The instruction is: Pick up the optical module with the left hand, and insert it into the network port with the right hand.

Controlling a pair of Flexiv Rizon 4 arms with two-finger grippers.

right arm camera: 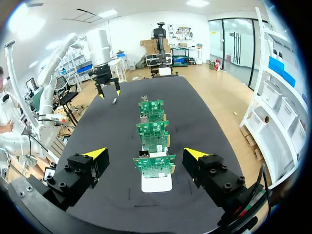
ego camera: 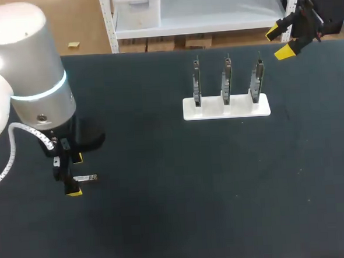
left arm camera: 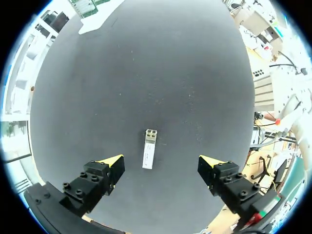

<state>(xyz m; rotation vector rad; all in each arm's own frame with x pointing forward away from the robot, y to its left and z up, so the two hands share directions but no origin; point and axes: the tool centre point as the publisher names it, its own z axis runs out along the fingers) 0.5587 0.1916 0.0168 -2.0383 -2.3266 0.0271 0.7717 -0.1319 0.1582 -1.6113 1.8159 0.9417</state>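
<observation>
A small silver optical module [ego camera: 85, 179] lies flat on the dark table at the left. My left gripper [ego camera: 74, 176] hangs over it, open. In the left wrist view the optical module [left arm camera: 149, 148] lies between and slightly ahead of the left gripper [left arm camera: 161, 166], touching neither yellow tip. A white stand [ego camera: 226, 107] holds three upright green circuit boards with network ports. My right gripper [ego camera: 276, 43] is open above the table's far right edge. In the right wrist view the nearest board [right arm camera: 154, 165] stands ahead of the open right gripper [right arm camera: 145, 155], the white stand [right arm camera: 156, 183] below it.
The dark table mat [ego camera: 182, 193] stretches wide between the module and the stand. My left arm's grey body [ego camera: 28, 67] rises over the table's left part. In the right wrist view my left gripper [right arm camera: 108, 90] shows far across the table.
</observation>
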